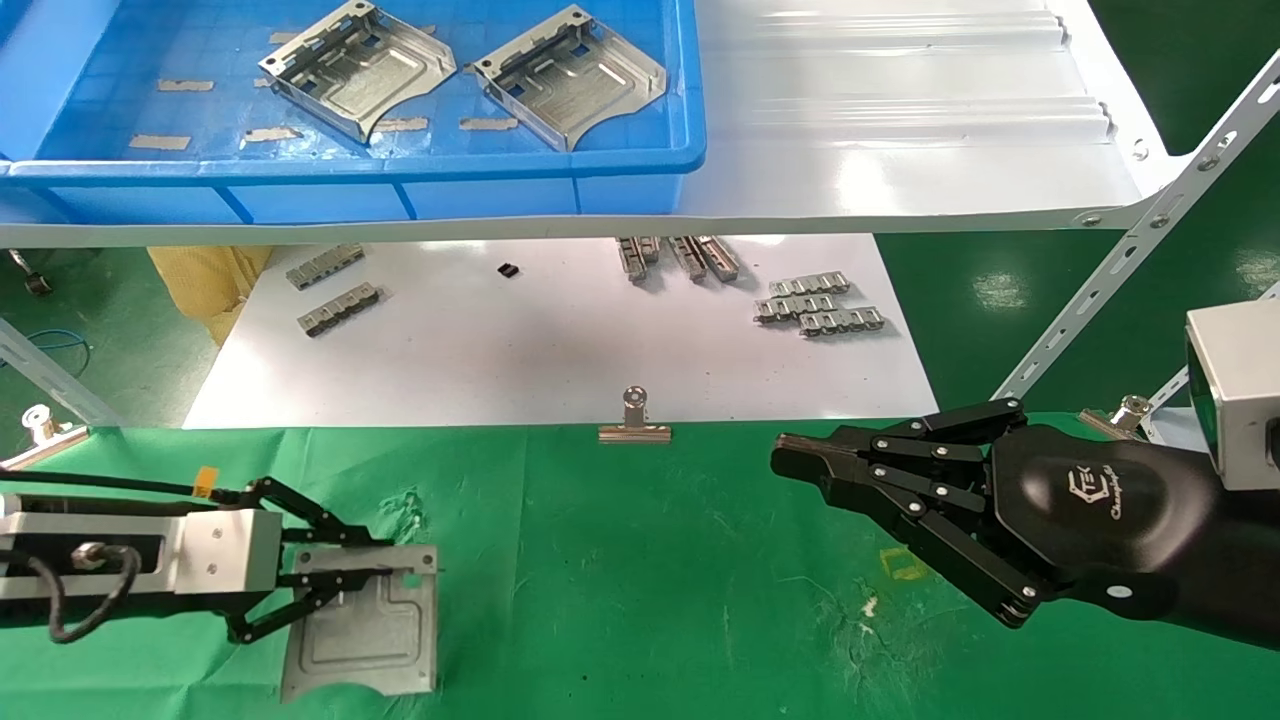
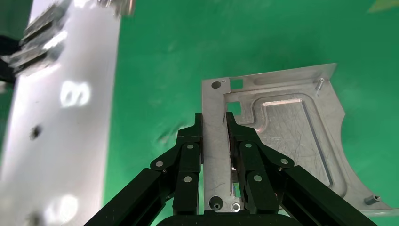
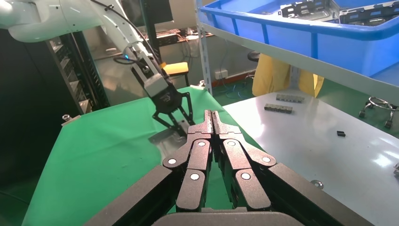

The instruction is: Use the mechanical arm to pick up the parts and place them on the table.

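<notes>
The left gripper [image 1: 375, 565] is clenching its fingers [image 2: 194, 141] on the rim of a silver part [image 1: 365, 625], which is lying flat on the green table [image 1: 640, 600] near its front left corner. The right gripper [image 1: 790, 455] is hovering with fingers pressed together over the table's right side. Two more parts [image 1: 355, 65] are sitting in the blue bin [image 1: 350, 170] on the shelf.

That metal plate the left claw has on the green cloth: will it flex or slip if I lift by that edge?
Probably stiff: the plate is stamped metal with raised ribs. It may slip or swing, since the left claw pinches only one rim and the surface looks smooth and shiny. Its flat shape should settle without rolling on the table.
</notes>
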### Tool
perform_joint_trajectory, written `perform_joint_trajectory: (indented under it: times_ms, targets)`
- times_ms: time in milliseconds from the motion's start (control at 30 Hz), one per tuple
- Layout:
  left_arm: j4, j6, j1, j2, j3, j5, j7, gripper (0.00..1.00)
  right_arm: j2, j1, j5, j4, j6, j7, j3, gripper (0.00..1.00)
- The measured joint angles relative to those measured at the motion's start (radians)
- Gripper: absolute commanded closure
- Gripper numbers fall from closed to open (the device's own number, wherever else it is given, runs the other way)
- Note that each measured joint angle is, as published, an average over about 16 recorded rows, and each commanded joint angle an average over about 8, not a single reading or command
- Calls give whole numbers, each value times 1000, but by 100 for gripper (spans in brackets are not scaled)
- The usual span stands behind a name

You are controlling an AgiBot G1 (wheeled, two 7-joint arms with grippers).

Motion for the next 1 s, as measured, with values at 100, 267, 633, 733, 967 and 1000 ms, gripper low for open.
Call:
perform_joint_trajectory:
  times_ms: [100, 267, 633, 733, 967, 1000]
  targets:
    - [-15, -32, 12, 1, 5, 24, -4, 100, 0, 0, 0, 0, 0, 0, 0, 100]
    - [-30, -68, 27, 1, 12, 51, -8, 80, 0, 0, 0, 0, 0, 0, 0, 100]
    - [-45, -96, 42, -1, 14, 66, -5, 0, 0, 0, 0, 0, 0, 0, 0, 100]
    - [-47, -101, 45, -2, 13, 66, -2, 0, 0, 0, 0, 0, 0, 0, 0, 100]
    - [-48, -111, 49, -3, 11, 67, 6, 0, 0, 0, 0, 0, 0, 0, 0, 100]
    - [-48, -112, 49, -3, 11, 67, 7, 0, 0, 0, 0, 0, 0, 0, 0, 100]
